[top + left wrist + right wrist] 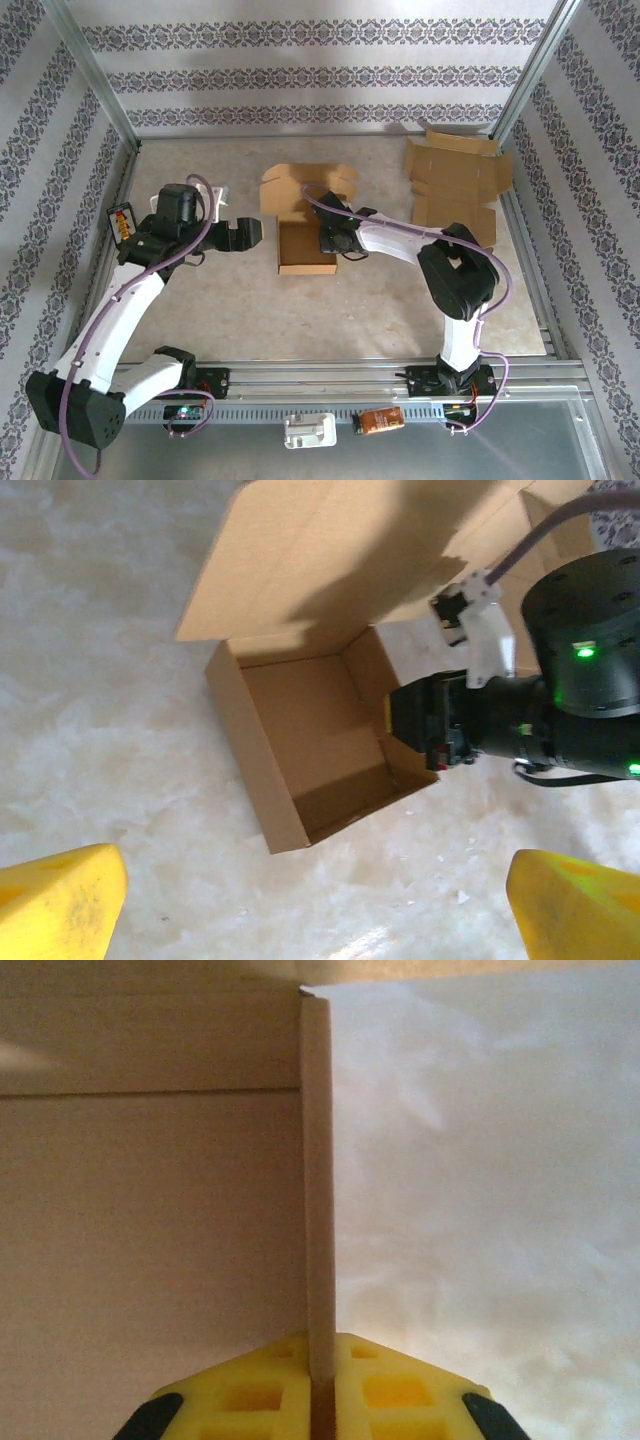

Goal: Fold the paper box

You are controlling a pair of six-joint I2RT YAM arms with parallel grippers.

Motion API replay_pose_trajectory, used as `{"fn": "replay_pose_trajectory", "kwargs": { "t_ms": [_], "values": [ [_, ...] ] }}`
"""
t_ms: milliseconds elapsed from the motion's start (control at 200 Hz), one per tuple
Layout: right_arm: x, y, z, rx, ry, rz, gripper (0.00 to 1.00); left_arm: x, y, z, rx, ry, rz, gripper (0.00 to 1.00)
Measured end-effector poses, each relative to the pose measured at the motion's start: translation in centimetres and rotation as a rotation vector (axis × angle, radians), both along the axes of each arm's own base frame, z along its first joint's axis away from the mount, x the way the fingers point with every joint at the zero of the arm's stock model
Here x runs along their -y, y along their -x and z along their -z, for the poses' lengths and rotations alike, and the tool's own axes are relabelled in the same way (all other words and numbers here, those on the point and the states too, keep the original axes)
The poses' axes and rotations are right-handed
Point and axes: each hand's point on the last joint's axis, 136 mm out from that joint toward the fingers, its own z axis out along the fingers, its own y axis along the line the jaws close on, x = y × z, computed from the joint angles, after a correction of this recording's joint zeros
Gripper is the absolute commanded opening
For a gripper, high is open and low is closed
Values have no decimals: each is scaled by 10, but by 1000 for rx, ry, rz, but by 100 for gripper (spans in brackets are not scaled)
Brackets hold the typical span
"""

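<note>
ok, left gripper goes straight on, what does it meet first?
Probably the right gripper at the paper box; the open left gripper points at it across bare table. It is high enough to clear the rim toward the right gripper, shut on the far wall.

No readable text; red-yellow sticker on left arm illegible.

Brown cardboard box, mid-table, base formed, walls upright, lid flap open toward the back
</note>
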Motion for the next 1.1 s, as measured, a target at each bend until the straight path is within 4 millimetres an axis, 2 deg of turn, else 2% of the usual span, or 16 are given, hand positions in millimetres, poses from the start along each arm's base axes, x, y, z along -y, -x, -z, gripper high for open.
{"fn": "replay_pose_trajectory", "kwargs": {
  "t_ms": [85, 160, 215, 280, 345, 405, 475, 615, 690, 779, 854, 949, 1019, 1099],
  "values": [
    [-5, 2, 10, -23, 5, -51, 19, -2, 2, 6, -37, 40, -13, 98],
    [-6, 7, 18, -48, 15, -83, 25, -2, 5, 13, -66, 59, -12, 99],
    [-6, 9, 23, -62, 23, -102, 31, -2, 6, 19, -78, 66, -17, 99],
    [-5, 12, 24, -74, 31, -114, 45, -1, 7, 23, -87, 71, -20, 99],
    [-4, 14, 20, -73, 33, -128, 52, -1, 6, 21, -80, 77, -23, 99],
    [-5, 14, 9, -60, 23, -139, 58, -1, 5, 19, -67, 79, -23, 99],
    [-6, 14, -15, -23, -7, -150, 65, -2, 3, 17, -55, 75, -28, 98],
    [-5, 15, -96, 134, -114, -185, 77, -3, -1, 15, -34, 53, -19, 98],
    [9, 13, -139, 233, -162, -187, 84, -2, -10, 11, -20, 35, 0, 98],
    [33, 3, -172, 325, -185, -186, 97, 1, -23, 7, -2, 7, 28, 98],
    [51, -11, -183, 365, -198, -190, 98, 2, -33, 6, 15, -23, 57, 98],
    [67, -31, -176, 350, -205, -229, 96, 2, -47, 3, 41, -66, 80, 98],
    [67, -46, -167, 326, -227, -281, 91, 0, -57, 3, 59, -107, 89, 98],
    [54, -59, -154, 300, -269, -383, 87, -2, -62, 7, 73, -150, 106, 98]
  ]
}}
